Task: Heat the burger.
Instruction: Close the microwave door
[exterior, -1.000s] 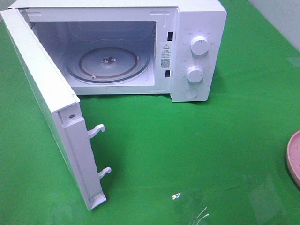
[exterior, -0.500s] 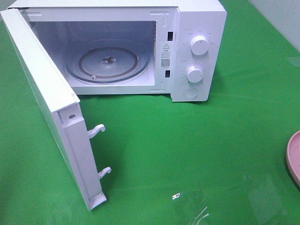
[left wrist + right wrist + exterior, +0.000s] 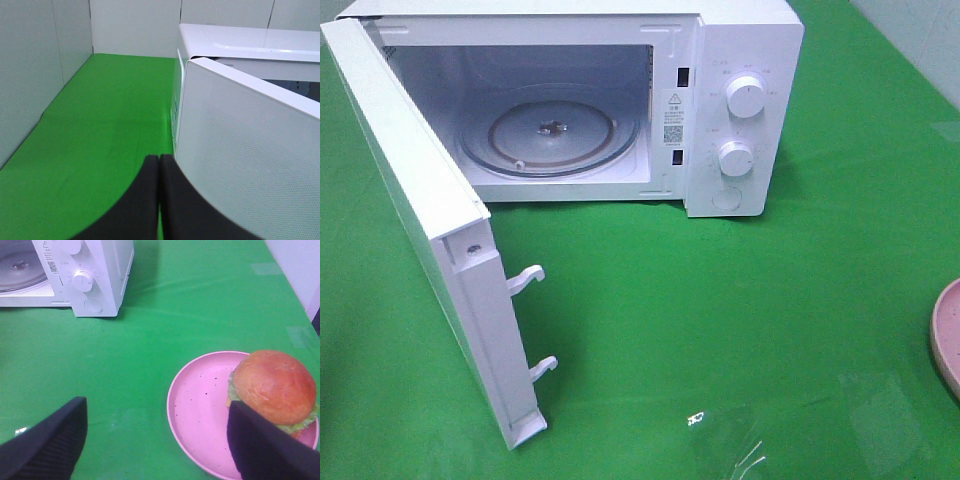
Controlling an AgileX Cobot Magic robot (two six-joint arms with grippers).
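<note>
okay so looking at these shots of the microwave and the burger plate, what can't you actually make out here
- Burger: absent from the high view, beyond its right edge; in the right wrist view a finger of the right claw covers its lower part.
- Pink plate: only a sliver in the high view, cut by the right edge.
- Microwave dial markings: too small to read.
- Right arm: out of the high view; the left is only partly in it.
- Left claw: only blurred, closed tips show.

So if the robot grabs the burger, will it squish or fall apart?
Probably a bit. The burger is stacked layers, lettuce poking out, so a sideways squeeze might shift them. Its bun looks glossy, maybe slippery. It sits at the plate edge.
</note>
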